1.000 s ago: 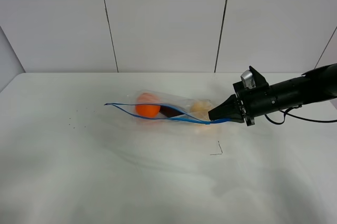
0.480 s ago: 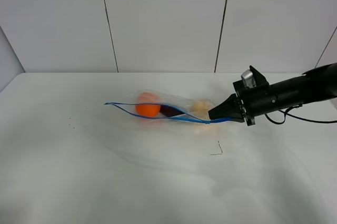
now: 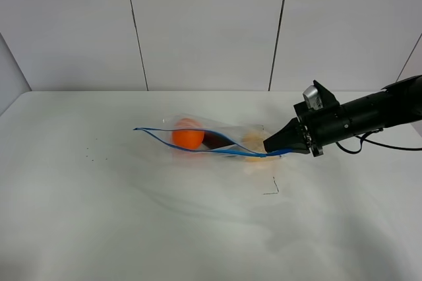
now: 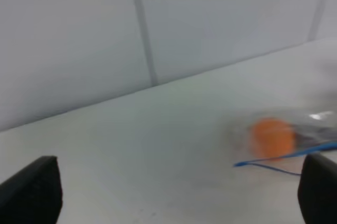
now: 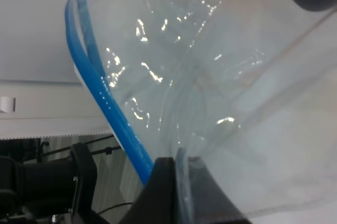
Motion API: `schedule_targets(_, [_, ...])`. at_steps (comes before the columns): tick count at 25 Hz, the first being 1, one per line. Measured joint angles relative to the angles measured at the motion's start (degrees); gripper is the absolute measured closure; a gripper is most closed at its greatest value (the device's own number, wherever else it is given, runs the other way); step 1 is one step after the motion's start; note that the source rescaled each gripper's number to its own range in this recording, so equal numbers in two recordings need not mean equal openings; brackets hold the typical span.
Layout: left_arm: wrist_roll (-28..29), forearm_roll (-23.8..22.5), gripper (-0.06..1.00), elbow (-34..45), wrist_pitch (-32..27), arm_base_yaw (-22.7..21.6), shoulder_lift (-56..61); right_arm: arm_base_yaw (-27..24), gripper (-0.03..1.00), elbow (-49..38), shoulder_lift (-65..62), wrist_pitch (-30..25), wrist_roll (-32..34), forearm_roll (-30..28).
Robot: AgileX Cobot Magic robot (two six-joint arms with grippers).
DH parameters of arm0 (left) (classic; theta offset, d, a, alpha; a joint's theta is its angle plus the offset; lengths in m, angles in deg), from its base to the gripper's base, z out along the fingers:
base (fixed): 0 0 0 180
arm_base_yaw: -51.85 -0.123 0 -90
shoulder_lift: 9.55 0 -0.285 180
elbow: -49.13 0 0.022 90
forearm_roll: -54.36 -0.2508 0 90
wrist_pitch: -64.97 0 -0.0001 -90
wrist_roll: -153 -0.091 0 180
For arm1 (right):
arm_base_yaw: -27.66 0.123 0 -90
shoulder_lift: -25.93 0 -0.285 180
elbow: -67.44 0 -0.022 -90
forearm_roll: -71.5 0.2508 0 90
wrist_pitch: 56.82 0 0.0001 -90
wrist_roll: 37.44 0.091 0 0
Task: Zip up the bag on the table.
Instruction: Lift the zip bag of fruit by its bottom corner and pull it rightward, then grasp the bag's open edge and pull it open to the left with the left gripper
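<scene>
Progress: zipper (image 3: 198, 151) gapes. Its two blue lines split just beside the right gripper (image 3: 269, 146) and run apart all the way to the far left corner, so by the look of it the sealing has barely begun.
Left to do: nearly the whole strip, I'd judge, needs pressing shut from the pinched end leftward.
Bag (image 3: 211, 137): lying on its side mid-desk (image 3: 132, 215), orange (image 3: 186, 137) bright inside, something dark and something yellow next to it.
Right gripper: clamped together on the bag's right end, right at the zipper; the wrist view shows film and blue strip caught between the jaws.
Left gripper (image 4: 174, 192): jaws wide apart, holding nothing, well apart from the bag, whose open corner points toward it.
</scene>
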Motion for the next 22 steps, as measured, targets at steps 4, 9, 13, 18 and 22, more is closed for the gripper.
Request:
schedule_targets(4, [-0.2,-3.7,-0.06,-3.4,-3.1,7.5,-6.3,0.0,0.97,0.0,0.0,0.0,0.0,-0.1])
schedule_targets(9, [3.8,-18.2,-0.05,-3.5,-4.4,23.1,-11.4,0.0,0.97,0.0,0.0,0.0,-0.1,-0.2])
schedule_targets(13, [13.4,-38.2,-0.05,-3.4,-7.0,41.8,-16.6,0.0,0.97,0.0,0.0,0.0,-0.1,-0.2])
schedule_targets(18, [26.3,-65.6,-0.05,2.1,-12.4,61.1,-27.3,0.0,0.97,0.0,0.0,0.0,-0.1,-0.2])
schedule_targets(22, [37.7,-73.7,-0.05,6.7,-9.7,66.1,-35.2,0.0,0.97,0.0,0.0,0.0,-0.1,-0.2])
